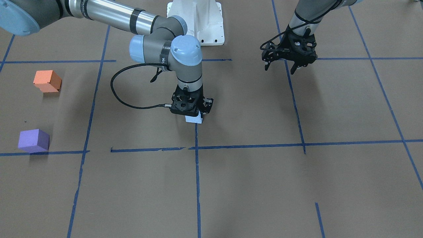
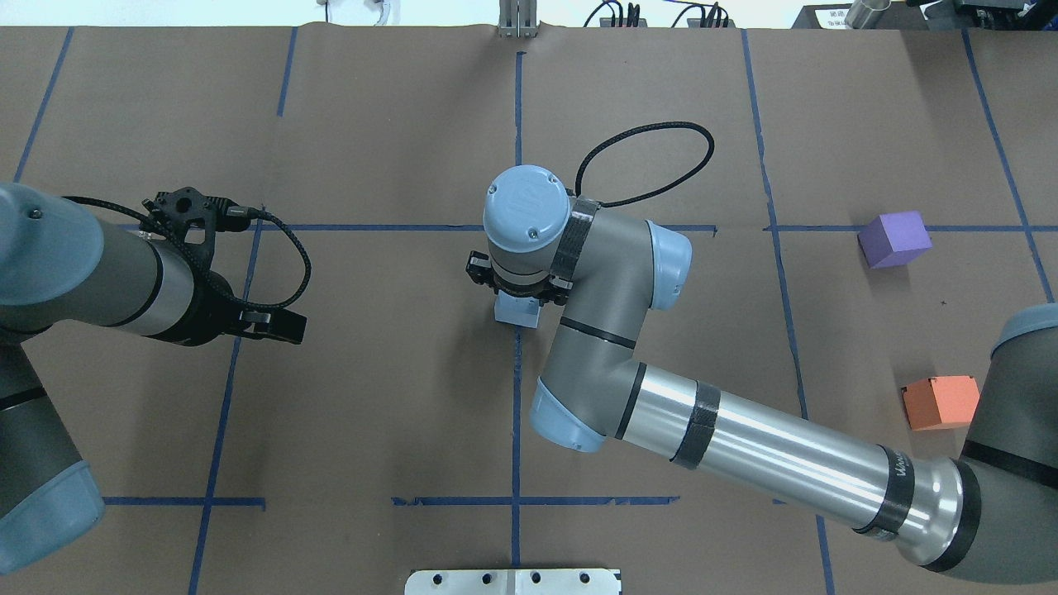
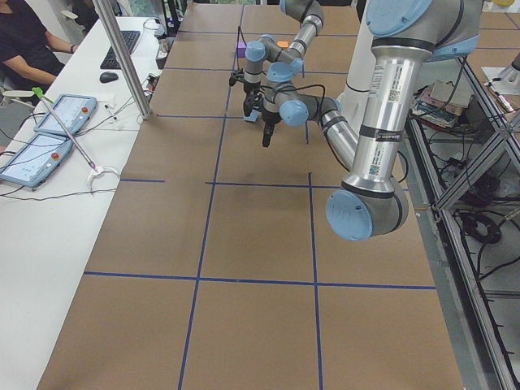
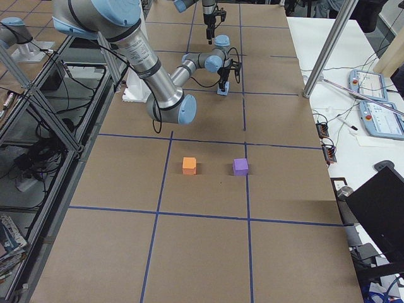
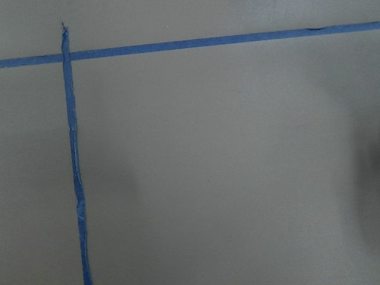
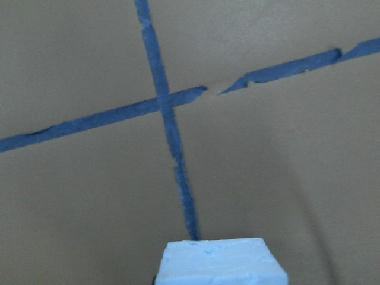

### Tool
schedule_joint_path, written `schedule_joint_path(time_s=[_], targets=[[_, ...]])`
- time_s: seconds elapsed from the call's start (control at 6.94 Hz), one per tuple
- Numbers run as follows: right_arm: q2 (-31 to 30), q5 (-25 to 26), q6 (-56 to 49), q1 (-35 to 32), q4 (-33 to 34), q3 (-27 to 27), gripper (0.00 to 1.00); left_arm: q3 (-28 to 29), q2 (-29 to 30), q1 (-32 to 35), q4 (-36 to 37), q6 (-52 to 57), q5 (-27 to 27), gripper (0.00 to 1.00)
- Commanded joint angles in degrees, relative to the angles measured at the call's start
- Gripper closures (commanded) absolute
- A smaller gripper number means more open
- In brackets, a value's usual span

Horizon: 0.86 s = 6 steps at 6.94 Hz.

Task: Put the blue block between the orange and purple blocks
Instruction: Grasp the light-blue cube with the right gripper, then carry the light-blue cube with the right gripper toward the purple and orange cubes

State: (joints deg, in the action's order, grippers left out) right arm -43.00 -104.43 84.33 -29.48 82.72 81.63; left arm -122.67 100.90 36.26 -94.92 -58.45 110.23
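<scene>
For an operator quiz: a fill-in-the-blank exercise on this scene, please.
The right end effector sits over the pale blue foam cube; the left end effector holds ___.
The orange cardboard cube and purple foam cube sit on the robot's ___ side.
The table holds ___ cubes.
Missing: nothing; right; three.

The overhead camera is looking down from behind the right tool (image 1: pixel 194 115); the front one is facing it from across the worktop (image 1: pixel 251 185); both are sharing the surface around it; wrist cameras are peering closely downward.
</scene>
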Motion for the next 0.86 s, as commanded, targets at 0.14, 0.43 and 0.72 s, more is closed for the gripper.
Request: schedule_joint_path(time_s=[0.14,0.43,0.72], targets=[[-24.1,-8.1,-11.9,-7.5,0.3,24.6,0.97,0.0,-0.1,0.0,0.1,0.0,0.0,0.00],[-42.0,-10.5,-27.3,-14.0,-0.7,34.3,0.96,0.0,-0.1,0.0,0.1,-0.1,0.0,0.00],[-52.4,-11.8,-37.1,-18.7,-7.0,33.5,0.95,-0.2,0.0,0.0,0.0,-0.3,0.0,0.00]])
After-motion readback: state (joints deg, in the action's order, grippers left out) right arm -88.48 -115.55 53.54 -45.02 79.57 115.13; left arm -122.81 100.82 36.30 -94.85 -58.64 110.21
